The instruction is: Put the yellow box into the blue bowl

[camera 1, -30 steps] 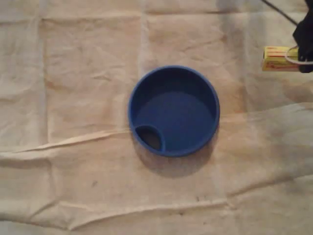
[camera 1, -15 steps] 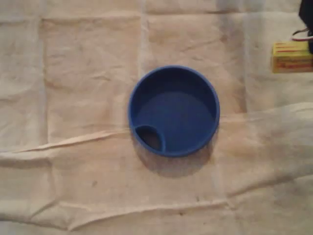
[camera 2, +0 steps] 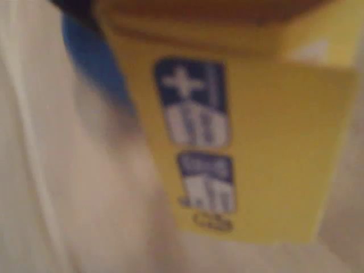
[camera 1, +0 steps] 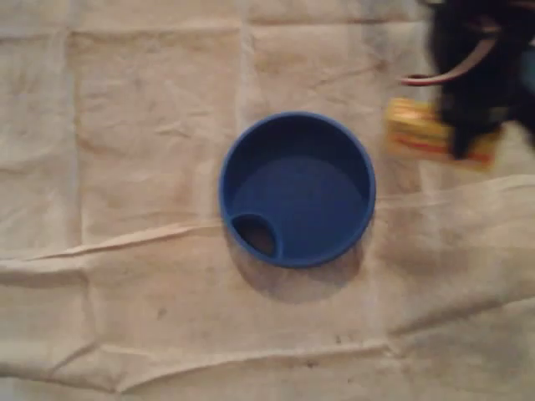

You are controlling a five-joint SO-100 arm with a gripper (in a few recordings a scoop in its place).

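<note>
Open cloth (camera 1: pixel 125 125) all around the blue bowl (camera 1: pixel 222 190), its raised rim apparently the only obstacle.

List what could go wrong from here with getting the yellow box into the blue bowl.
1. The yellow box hangs tilted in the gripper, right of the blue bowl's rim in the overhead view; released early, it may land on the cloth.
2. Both views are motion-blurred: a fast swing might knock the rim.
3. The long box could end propped on the rim.
</note>
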